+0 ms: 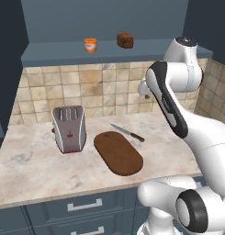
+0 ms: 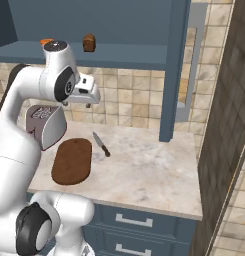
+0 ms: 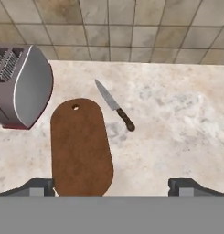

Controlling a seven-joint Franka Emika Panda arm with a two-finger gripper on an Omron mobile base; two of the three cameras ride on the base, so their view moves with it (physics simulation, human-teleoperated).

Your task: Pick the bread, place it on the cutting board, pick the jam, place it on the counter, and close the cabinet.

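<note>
Hand view: end effector (image 3: 111,186) wide open, empty.

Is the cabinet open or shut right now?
Open. The cabinet door stands swung out edge-on in the right base view, and the shelf behind it is exposed with the bread and the jam sitting on it.

So the bread (image 1: 125,40) is a small dark brown chunk on the blue-grey cabinet (image 1: 109,53) shelf, upper middle of the left base view, with the little orange jam (image 1: 90,45) jar near its left (both upright). The dark oval cutting board (image 1: 118,153) lies flat and bare, centre frame, on the beige marbled counter (image 1: 36,165). The cabinet door stands open.
</note>
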